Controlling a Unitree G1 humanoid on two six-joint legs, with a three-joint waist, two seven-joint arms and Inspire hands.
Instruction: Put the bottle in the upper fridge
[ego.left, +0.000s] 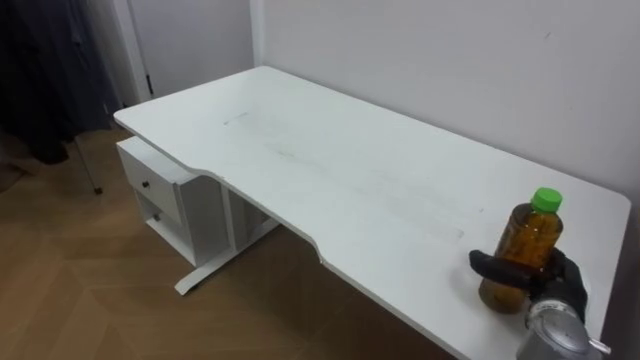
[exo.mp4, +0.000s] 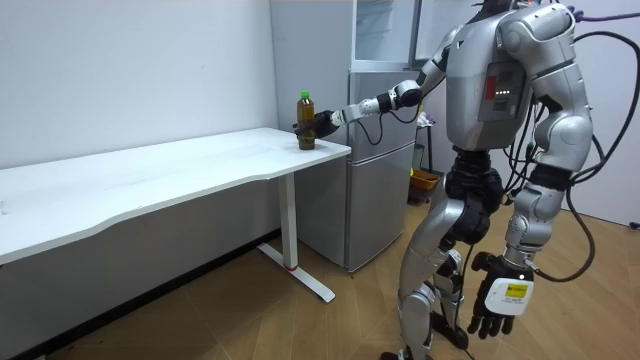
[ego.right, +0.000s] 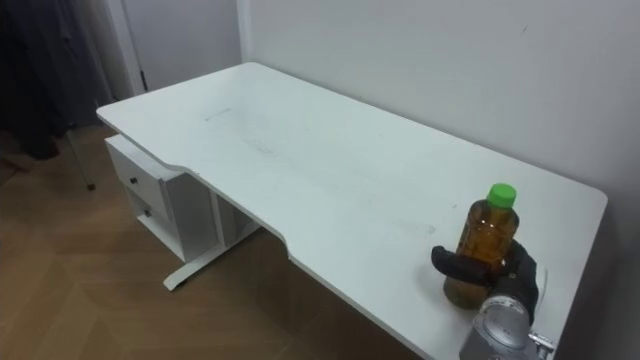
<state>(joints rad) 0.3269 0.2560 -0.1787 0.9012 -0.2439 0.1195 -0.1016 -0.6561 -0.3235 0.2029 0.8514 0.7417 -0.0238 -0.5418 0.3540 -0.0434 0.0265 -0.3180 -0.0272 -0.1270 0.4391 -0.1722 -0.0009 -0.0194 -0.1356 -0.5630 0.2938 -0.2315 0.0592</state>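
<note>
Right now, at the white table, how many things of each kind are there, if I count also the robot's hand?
Table: 1
Drawer unit: 1, under the table
Bottle: 1, on the table
Hand: 1, the right hand, curled round the bottle
Total: 4
The left hand hangs at the robot's side, uncounted.

Body finish: my torso, upper arms and thighs are glossy silver-grey shell, and my waist and joints are black. A dark panel on my torso carries small white lights. My right hand has black fingers, with a round brushed-metal wrist cuff at its five o'clock. My left hand is black too, with a white tag marked in yellow on its back. Black cables loop off my back toward three o'clock. A purple strap leaves my shoulder at one o'clock.
</note>
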